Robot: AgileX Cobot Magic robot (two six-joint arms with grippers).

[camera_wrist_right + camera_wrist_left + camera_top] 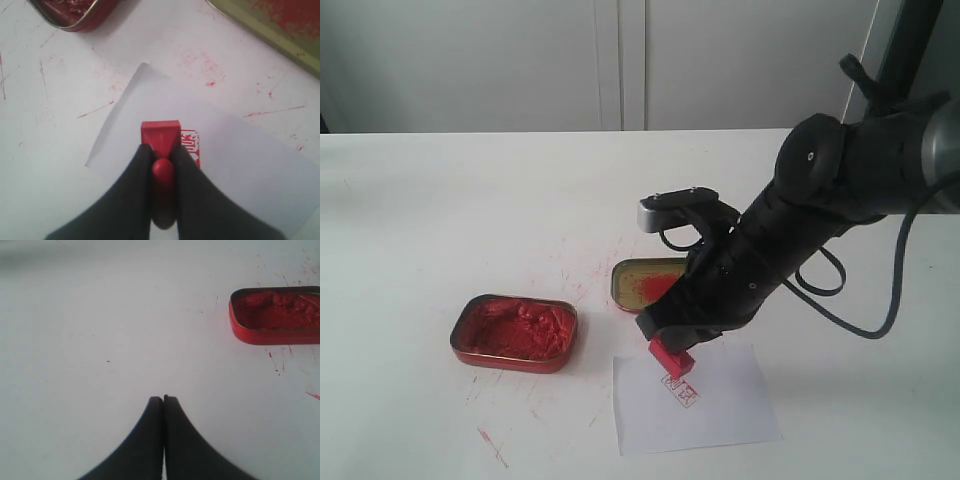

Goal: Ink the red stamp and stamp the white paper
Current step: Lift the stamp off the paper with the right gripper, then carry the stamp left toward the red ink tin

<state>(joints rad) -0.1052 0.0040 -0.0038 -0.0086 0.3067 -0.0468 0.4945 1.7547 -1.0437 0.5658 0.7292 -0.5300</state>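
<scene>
My right gripper [672, 345] [162, 156] is shut on the red stamp [671, 357] [160, 135], pinching its knobbed handle. The stamp's oblong base hangs tilted just above the white paper [695, 400] [230, 155], over its upper left part. Beside the base a red oblong imprint [681, 390] [190, 145] shows on the paper. The red tin of ink paste [514, 332] [277, 315] [70, 12] lies to the left of the paper. My left gripper [163, 399] is shut on nothing over bare table, well apart from the red tin; the exterior view does not show it.
A gold-coloured tin [645, 283] [270, 22] with a red smear lies just behind the paper, partly under my right arm. Red ink specks and streaks [492, 445] mark the white tabletop [440, 220] around the tins.
</scene>
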